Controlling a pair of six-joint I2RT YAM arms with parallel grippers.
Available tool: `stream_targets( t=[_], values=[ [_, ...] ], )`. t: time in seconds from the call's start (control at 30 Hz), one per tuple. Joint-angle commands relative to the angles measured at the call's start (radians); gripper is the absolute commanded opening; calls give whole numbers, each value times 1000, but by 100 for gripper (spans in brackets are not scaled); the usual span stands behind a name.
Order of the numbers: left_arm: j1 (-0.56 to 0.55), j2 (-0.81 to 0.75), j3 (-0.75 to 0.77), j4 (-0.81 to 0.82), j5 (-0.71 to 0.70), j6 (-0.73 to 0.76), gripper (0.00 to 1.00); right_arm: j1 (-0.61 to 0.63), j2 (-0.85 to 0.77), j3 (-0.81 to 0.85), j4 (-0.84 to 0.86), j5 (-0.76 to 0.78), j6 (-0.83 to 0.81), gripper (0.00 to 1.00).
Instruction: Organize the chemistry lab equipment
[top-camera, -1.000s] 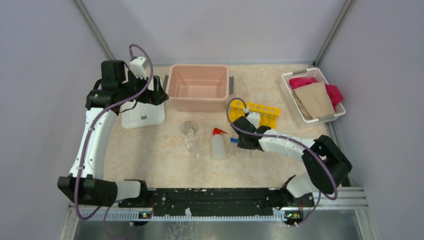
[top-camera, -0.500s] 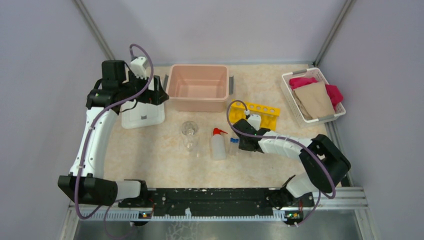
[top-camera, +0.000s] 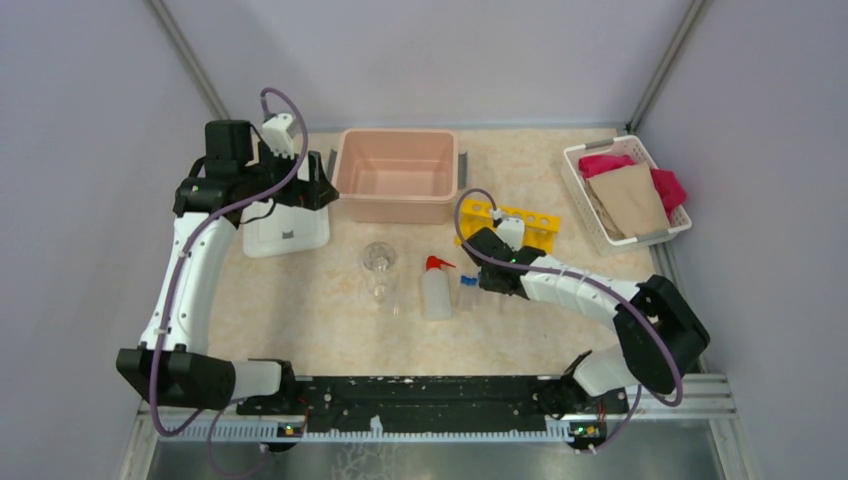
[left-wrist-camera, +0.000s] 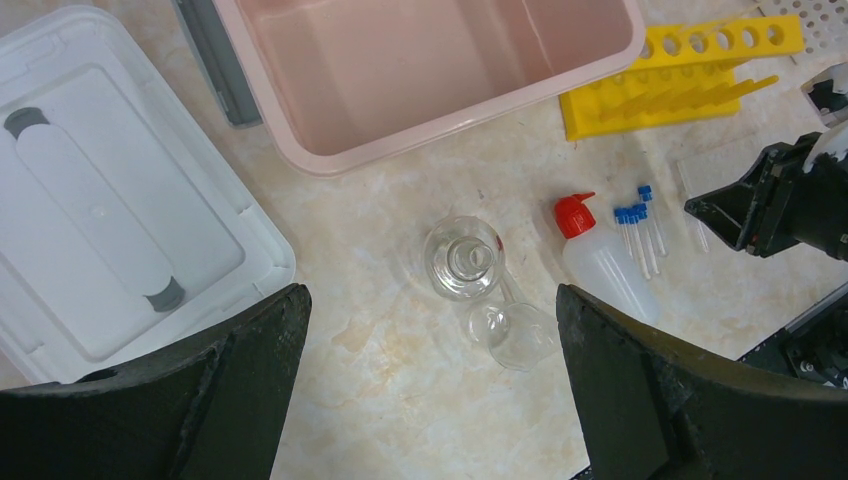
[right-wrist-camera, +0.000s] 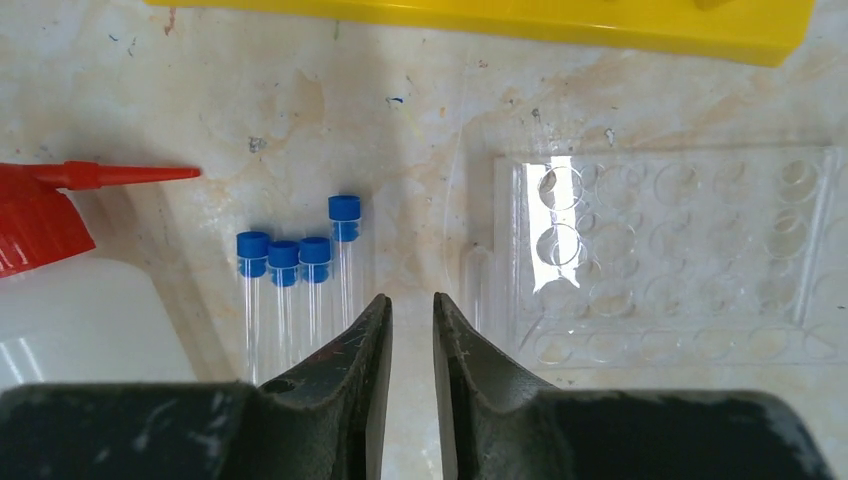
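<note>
Narrower than a second ago, the right gripper's jaws leave a slit, empty, just beside four blue-capped tubes; left gripper (raised near the white lid) gapes wide, empty

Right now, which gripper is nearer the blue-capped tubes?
Right. The right gripper is low, just to the right of the blue-capped tubes; the left gripper is far off, up by the white lid at the table's left.
</note>
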Motion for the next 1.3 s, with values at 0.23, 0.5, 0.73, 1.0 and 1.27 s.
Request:
stream_targets(
  t=[0.23, 0.5, 0.73, 1.0, 1.27],
  values=[
    [5, -3, 1, 16, 15, 8, 99, 9, 12, 38, -67, 49, -2, 25],
    [5, -22, -7, 9, 21, 12, 99, 8, 37, 35, -70, 69, 6, 34],
    [5, -26, -8, 12, 25, 15, 99, 9, 52, 2, -48, 62, 25, 38],
    [5, -24, -3, 11, 23, 15, 99, 8, 92, 9, -39, 71, 26, 38],
    [5, -21, 1, 12, 17, 16, 99, 9, 112, 2, 22, 8, 27, 32]
  ],
)
